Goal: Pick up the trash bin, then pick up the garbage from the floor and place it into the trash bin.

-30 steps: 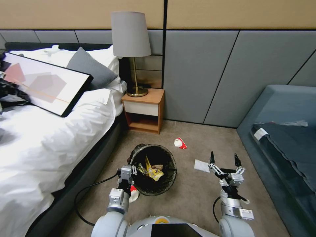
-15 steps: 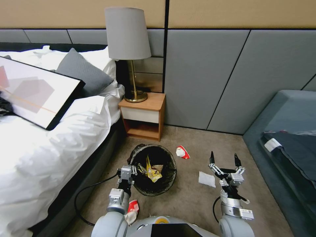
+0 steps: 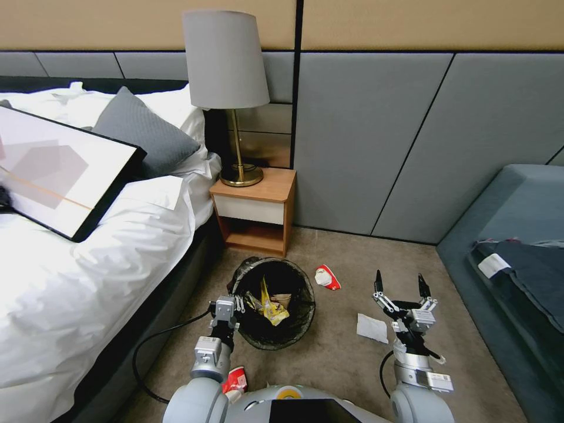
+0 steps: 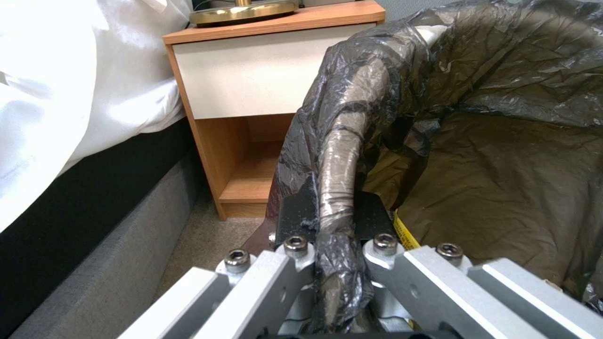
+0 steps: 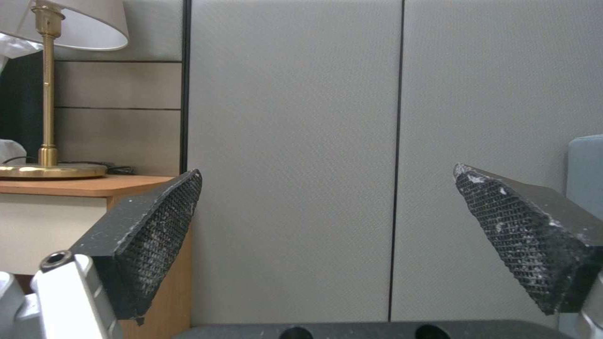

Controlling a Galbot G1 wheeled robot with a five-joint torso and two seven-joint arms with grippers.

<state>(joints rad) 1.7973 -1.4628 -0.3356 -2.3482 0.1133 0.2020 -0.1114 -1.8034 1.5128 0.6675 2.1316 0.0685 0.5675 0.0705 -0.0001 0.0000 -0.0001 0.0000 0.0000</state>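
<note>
Now, trash bin (image 3: 272, 302) in left pincer (image 3: 225, 308).

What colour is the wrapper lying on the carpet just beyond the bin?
Red and white; the wrapper shows best in the head view, beyond the trash bin.

Black-lined trash bin (image 3: 271, 302) upright, red wrapper (image 3: 326, 277) and white scrap (image 3: 372, 327) beside

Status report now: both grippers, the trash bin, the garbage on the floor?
Left gripper shut on trash bin rim. Right gripper open, empty, above white paper scrap. Red-and-white wrapper beside bin. Nothing in the way.
</note>
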